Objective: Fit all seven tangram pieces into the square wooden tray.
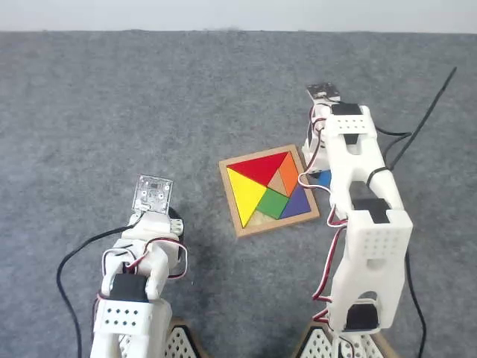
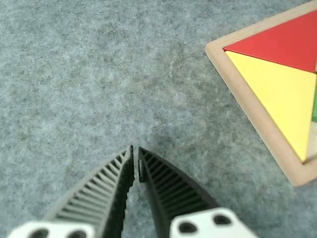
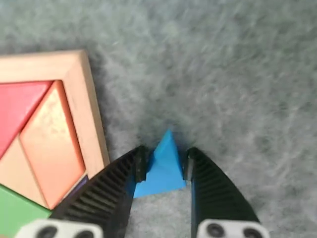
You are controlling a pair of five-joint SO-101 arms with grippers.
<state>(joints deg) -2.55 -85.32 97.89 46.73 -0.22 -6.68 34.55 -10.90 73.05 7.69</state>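
Pinched in the right hand, a blue triangle sits just right of the wooden tray, gripped, I'd guess, for a bare gap inside. Over on the near left, the left hand hangs closed and empty over the table, out of the way.

I read counter felt, fuzzy, matt; tray smooth wood; blue piece painted, satin; left hand ribbed black plastic.
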